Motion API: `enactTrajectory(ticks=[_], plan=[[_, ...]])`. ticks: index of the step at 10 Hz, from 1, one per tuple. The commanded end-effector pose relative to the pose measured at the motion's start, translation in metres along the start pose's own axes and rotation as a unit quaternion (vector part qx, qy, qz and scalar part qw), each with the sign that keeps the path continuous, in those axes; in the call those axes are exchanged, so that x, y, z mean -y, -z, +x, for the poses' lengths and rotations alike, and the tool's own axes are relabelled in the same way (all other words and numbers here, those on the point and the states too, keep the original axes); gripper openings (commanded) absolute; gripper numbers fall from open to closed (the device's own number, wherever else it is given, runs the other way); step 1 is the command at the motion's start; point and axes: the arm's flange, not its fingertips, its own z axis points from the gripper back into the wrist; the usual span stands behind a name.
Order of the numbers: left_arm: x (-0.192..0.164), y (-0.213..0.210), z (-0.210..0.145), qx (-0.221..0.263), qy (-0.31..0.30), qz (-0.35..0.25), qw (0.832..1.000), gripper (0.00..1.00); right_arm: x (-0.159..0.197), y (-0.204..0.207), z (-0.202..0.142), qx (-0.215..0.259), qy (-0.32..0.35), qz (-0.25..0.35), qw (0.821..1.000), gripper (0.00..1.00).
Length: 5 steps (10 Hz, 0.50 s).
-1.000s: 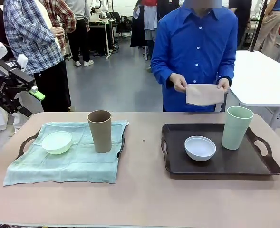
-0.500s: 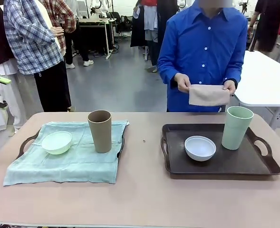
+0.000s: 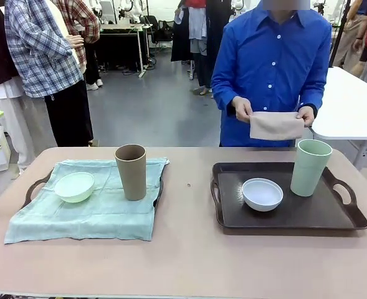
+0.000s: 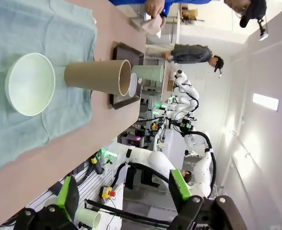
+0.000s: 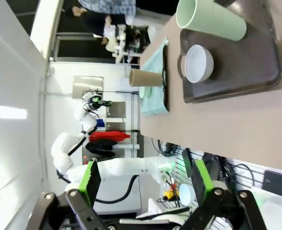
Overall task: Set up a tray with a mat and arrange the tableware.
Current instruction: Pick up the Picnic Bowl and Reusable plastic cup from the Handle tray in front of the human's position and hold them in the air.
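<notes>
On the left tray lies a mint green cloth mat. A mint green bowl and a brown cup stand on it. The bare dark right tray carries a white bowl and a pale green cup. A person at the far side holds a folded beige mat in both hands above the table. My left gripper is open and empty, well back from the mint bowl and brown cup. My right gripper is open and empty, far from the white bowl and pale green cup.
The brown tabletop is bare in front of and between the trays. Bystanders stand behind the far left corner. A white table stands at the back right.
My left arm has drawn back to the left, nearly out of the front view. The person has shifted slightly right with the beige mat. The tableware has not moved.
</notes>
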Motion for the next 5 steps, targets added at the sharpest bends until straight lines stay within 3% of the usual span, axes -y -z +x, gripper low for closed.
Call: enactTrajectory(ticks=[1,4,5], plan=[[0.008,0.012,-0.004,-0.019,0.003,0.010,1.000,1.00,0.005,-0.004,-0.008,-0.002,-0.002,0.015,1.000,1.00],[0.022,0.025,0.001,-0.035,-0.008,0.074,0.997,1.00,0.002,-0.008,-0.010,0.005,0.007,0.012,1.000,1.00],[0.011,0.019,0.004,-0.024,0.005,0.012,1.000,1.00,0.002,-0.008,-0.010,0.005,0.007,0.012,1.000,1.00]])
